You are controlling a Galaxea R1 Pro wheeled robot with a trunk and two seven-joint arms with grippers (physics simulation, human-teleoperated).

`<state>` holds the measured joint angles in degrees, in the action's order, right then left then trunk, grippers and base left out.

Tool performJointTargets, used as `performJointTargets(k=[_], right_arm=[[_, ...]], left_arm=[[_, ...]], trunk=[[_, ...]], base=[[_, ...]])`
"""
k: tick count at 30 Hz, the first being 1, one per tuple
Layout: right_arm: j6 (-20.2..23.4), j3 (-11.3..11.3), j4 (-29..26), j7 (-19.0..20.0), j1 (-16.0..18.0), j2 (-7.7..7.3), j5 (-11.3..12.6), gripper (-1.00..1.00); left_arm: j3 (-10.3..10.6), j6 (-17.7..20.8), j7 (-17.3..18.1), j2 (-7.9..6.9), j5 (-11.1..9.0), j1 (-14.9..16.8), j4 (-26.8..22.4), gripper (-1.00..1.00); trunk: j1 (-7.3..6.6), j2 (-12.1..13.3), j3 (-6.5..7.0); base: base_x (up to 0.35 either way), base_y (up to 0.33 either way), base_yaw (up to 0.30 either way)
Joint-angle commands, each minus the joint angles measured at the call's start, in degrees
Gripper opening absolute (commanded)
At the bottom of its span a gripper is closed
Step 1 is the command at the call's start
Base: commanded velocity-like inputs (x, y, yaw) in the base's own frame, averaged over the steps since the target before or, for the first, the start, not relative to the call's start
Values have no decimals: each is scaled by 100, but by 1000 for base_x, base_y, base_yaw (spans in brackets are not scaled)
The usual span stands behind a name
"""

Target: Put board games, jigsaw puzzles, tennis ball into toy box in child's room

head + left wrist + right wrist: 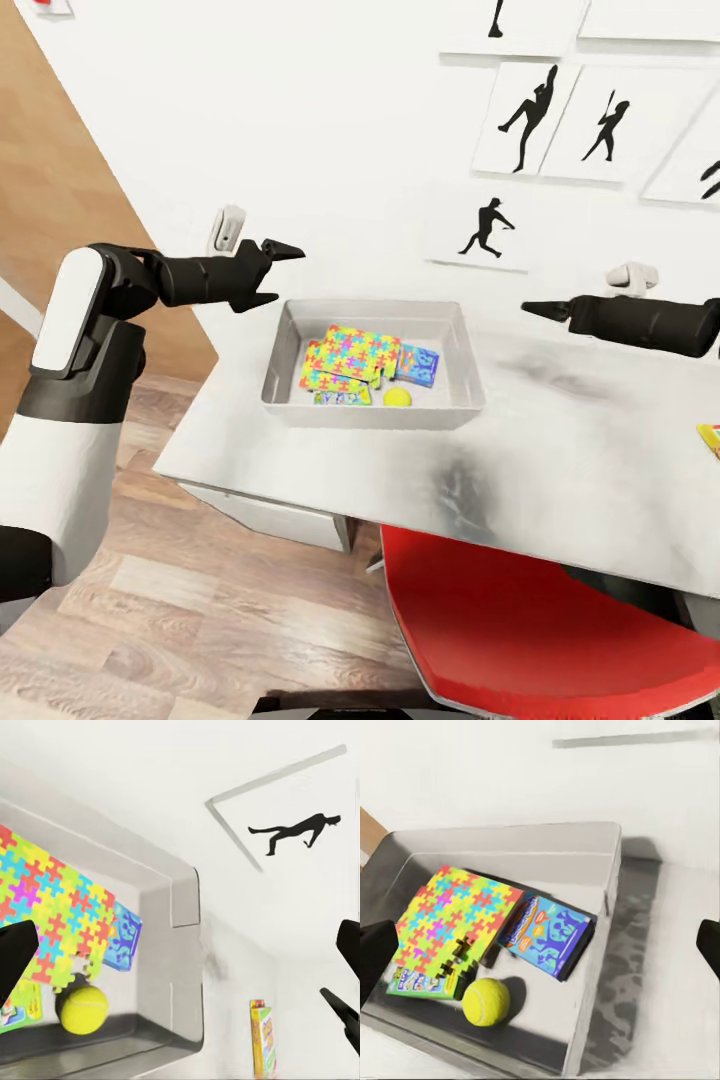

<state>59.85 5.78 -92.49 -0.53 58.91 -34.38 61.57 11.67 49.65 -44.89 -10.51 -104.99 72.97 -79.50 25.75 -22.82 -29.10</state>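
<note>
The light grey toy box (285, 345) stands on the table (560, 450). Inside lie the stacked jigsaw puzzles (352, 355), a blue board game (420, 364), a green-edged board game (340, 398) partly under the puzzles, and the tennis ball (397, 397). The same contents show in the right wrist view: puzzles (454, 915), blue game (547, 934), ball (485, 1001). A yellow-orange board game (710, 437) (262, 1039) lies on the table at the far right edge. My left gripper (277, 273) hovers open beside the box's left rim. My right gripper (535, 309) hangs open and empty right of the box.
A red chair (540, 620) is tucked under the table's near edge. White drawers (270, 515) sit below the left end. Baseball silhouette pictures (525, 115) hang on the white wall behind. Wood floor (200, 620) lies to the left.
</note>
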Motion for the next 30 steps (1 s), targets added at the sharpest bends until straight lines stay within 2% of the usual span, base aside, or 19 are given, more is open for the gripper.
performJointTargets(k=[1,2,5,6,9,10,13,14,16,18,19,21,25,26,30], right_arm=[[15,-69,0,114,-73,-118,13,100],[15,-69,0,114,-73,-118,13,100],[15,-356,1,344,-410,-425,21,100],[15,-356,1,344,-410,-425,21,100],[15,-953,2,483,-769,-660,33,100],[15,-953,2,483,-769,-660,33,100],[15,-1634,2,560,-1194,-793,41,100],[15,-1634,2,560,-1194,-793,41,100],[15,-1995,2,588,-1511,-846,38,100],[15,-2249,9,604,-1817,-876,18,100],[15,-2249,9,604,-1817,-876,18,100],[15,-2416,28,614,-2099,-895,3,100],[15,-2614,146,625,-2547,-916,-14,100],[15,-2614,146,625,-2547,-916,-14,100],[15,-2811,325,631,-2810,-917,-19,100]], left_arm=[[8,-10,-52,27,-53,4,6,100],[8,-10,-52,27,-53,4,6,100],[14,-12,-61,154,-39,12,26,100],[14,-12,-61,154,-39,12,26,100],[17,-10,-75,303,9,19,37,100],[17,-10,-75,303,9,19,37,100],[22,-9,-81,465,138,22,43,100],[22,-9,-81,465,138,22,43,100],[27,-9,-81,581,248,23,46,100],[31,-9,-80,709,348,23,78,100],[31,-9,-80,709,348,23,78,100],[35,-9,-67,862,416,24,182,100],[140,-8,-47,1223,524,33,518,100],[140,-8,-47,1223,524,33,518,100],[365,-13,-23,1494,741,106,765,100]], trunk=[[4,-10,-9],[4,-10,-8],[4,-10,-7],[4,-10,-7],[4,-10,-6],[4,-10,-6],[4,-10,-6],[4,-10,-6],[4,-10,-6],[4,-10,-6],[4,-10,-6],[4,-10,-6],[4,-10,-6],[4,-10,-6],[4,-10,-6]], base=[[0,0,-277],[0,0,-277],[0,0,-280],[0,0,-281],[0,0,-282],[0,0,-283],[0,0,-283],[0,0,-284],[0,0,-284],[0,0,-285],[0,0,-285],[0,0,-286],[0,0,-287],[0,0,-287],[0,0,-288]])
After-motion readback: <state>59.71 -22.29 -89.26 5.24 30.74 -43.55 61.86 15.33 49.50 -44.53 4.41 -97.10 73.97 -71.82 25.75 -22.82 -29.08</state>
